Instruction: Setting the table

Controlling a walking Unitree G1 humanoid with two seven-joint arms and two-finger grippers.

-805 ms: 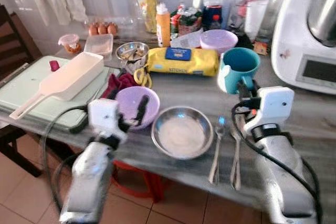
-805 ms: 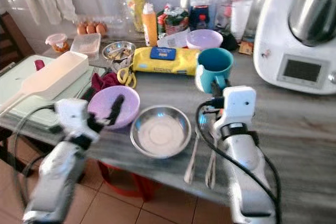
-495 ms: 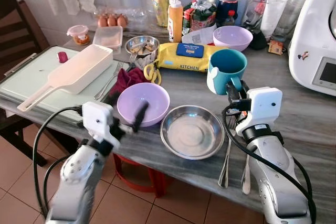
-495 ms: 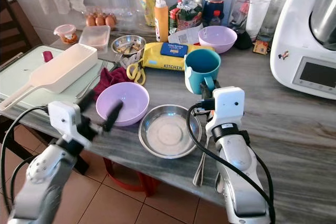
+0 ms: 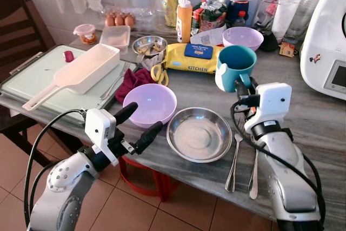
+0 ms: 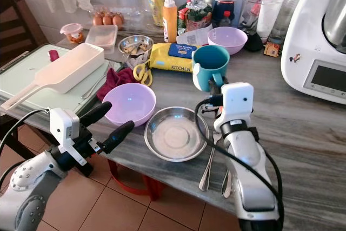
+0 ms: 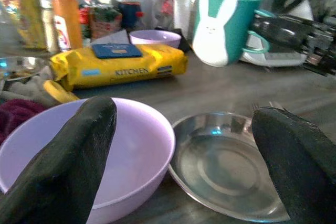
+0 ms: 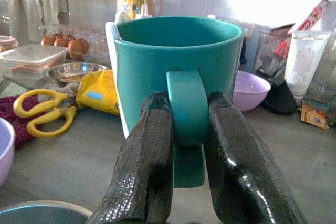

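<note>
A teal mug is held up above the table, and my right gripper is shut on its handle, one black finger on each side. In front of it lies a steel plate, with a fork and a spoon to its right. A purple bowl sits left of the plate. At the table's front edge my left gripper is open, just short of the bowl and holding nothing. In the left wrist view its fingers frame the bowl and the plate.
Behind the bowl lie a dark red cloth, yellow scissors and a yellow wipes pack. A white scoop rests on a green tray at the left. A white appliance stands right; bottles and a second purple bowl crowd the back.
My left gripper has come away from above the purple bowl, drawn back toward the table edge and spread its fingers. The right gripper stays on the mug handle. The camera has shifted.
</note>
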